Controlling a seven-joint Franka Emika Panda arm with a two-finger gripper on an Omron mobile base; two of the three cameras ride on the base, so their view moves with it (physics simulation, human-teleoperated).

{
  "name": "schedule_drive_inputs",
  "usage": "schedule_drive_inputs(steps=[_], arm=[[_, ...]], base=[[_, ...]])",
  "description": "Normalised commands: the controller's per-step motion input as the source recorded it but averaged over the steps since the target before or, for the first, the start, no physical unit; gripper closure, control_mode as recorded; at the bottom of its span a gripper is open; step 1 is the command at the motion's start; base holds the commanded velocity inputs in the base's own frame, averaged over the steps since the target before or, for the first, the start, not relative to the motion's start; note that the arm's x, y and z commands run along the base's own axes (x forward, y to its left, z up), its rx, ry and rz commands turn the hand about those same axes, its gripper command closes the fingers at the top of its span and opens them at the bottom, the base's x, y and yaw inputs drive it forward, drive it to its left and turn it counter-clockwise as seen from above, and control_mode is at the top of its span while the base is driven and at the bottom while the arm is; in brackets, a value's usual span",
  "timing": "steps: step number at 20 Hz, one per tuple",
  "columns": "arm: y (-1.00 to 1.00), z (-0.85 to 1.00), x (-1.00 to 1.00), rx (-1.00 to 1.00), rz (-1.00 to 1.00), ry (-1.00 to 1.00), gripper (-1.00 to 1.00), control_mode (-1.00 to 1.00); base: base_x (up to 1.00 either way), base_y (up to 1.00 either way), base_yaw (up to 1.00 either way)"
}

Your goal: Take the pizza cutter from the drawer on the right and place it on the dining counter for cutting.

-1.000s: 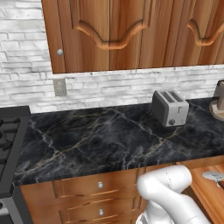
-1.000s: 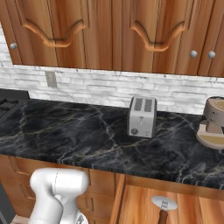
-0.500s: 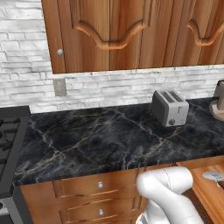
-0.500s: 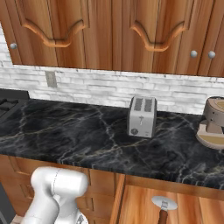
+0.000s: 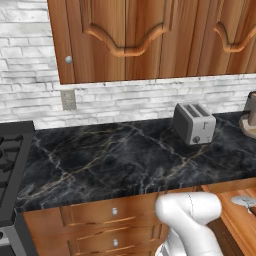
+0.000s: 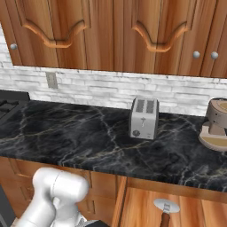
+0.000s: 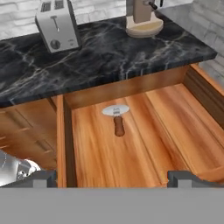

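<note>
Below, the spread claw (image 7: 112, 177) hovers empty above the pulled-out drawer (image 7: 175, 131).
Nothing lies between the claw and the pizza cutter (image 7: 117, 117), flat on the drawer's wooden floor, wheel toward the black marble desk (image 7: 109, 52), brown handle toward the claw. On the desk stand a toaster (image 7: 57, 25) and a coffee machine (image 7: 142, 17); white brick wall (image 6: 111, 86) behind.

Smooth wooden drawer (image 7: 131, 153), glossy veined black marble worktop (image 7: 109, 48), seemingly brushed-metal toaster (image 7: 57, 26)
</note>
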Motion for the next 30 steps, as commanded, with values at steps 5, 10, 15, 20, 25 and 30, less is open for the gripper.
schedule_drive_inputs(steps=[5,10,15,20,25,30], arm=[[0.31,0.05,1.00,0.00,0.00,0.09,-1.00,-1.00],[0.14,0.02,1.00,0.00,0.00,0.09,-1.00,-1.00],[-0.11,-0.02,0.93,0.00,0.02,0.08,-1.00,-1.00],[-0.41,-0.24,0.46,-0.01,0.15,0.12,-1.00,-1.00],[-0.37,-0.36,0.09,-0.09,0.10,0.13,-1.00,-1.00],[-0.31,-0.53,0.02,-0.07,0.11,0.18,-1.00,-1.00]], base=[[0.00,0.00,0.00],[0.00,0.00,0.00],[0.00,0.00,0.00],[0.00,0.00,0.00],[0.00,0.00,0.00],[0.00,0.00,0.00]])
